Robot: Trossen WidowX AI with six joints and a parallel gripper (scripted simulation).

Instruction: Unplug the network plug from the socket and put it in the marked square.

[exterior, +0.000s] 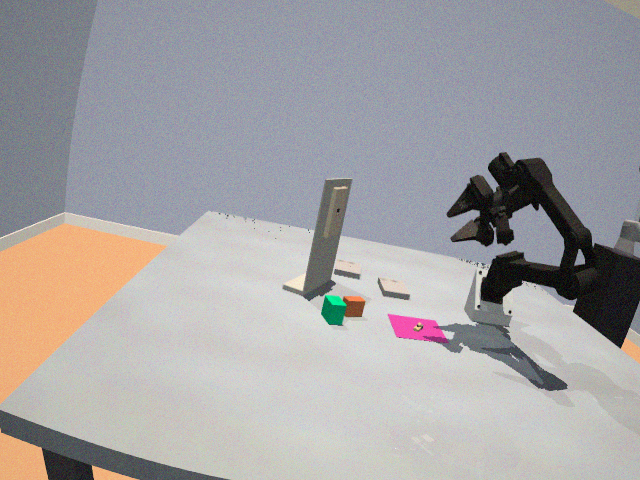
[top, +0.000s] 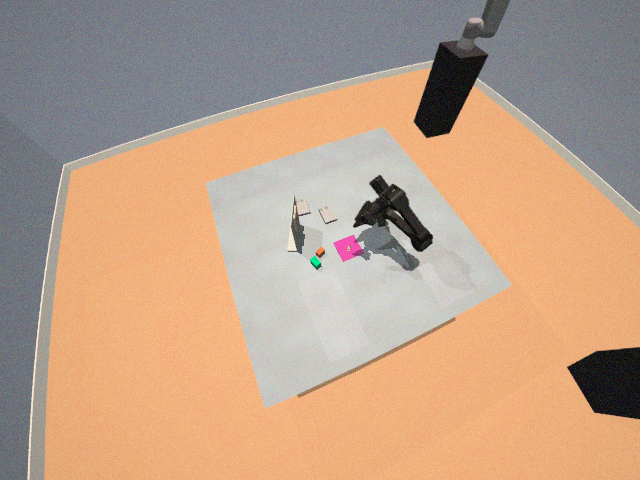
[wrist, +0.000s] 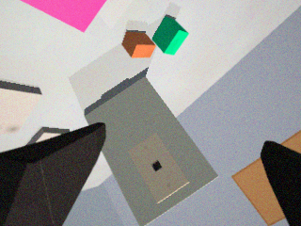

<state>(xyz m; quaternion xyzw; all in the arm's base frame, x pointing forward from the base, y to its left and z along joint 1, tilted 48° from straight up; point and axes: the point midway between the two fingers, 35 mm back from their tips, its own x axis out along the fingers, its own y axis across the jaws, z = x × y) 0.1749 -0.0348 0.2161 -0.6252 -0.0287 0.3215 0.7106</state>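
Pink marks our square (top: 341, 251) (exterior: 404, 330) (wrist: 77, 11), with the 1 small plug (top: 348, 248) (exterior: 418, 327) lying on it; our gripper's (top: 360, 215) (exterior: 450, 226) (wrist: 184, 143) 2 jaws stand wide apart, holding nothing. To finish well, we should simply hold still up here.
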